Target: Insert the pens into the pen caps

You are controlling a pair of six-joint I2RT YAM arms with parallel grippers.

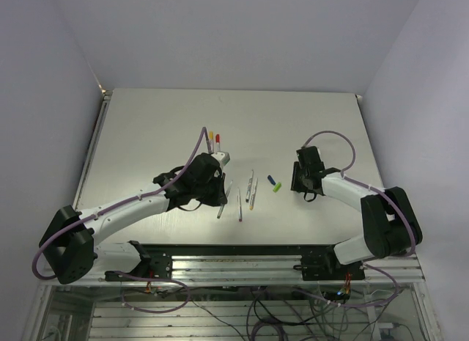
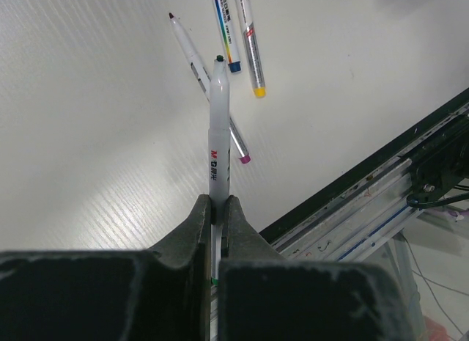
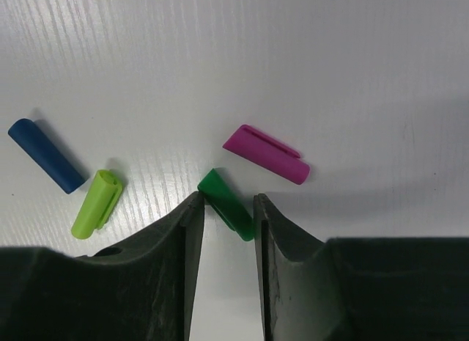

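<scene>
1. Left hand [image 2: 218,206]: clamped on pen [image 2: 218,128], dark tip outward.
2. Right hand [image 3: 227,200]: part open, astride green cap [image 3: 220,193] lying on table [image 3: 366,62].
3. Advice: cap lies skewed, so square the jaws before closing.

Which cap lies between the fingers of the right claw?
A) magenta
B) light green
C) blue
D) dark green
D: the right wrist view shows the dark green cap between the fingers of the right claw; the blue cap, light green cap and magenta cap lie off to the sides.
</scene>
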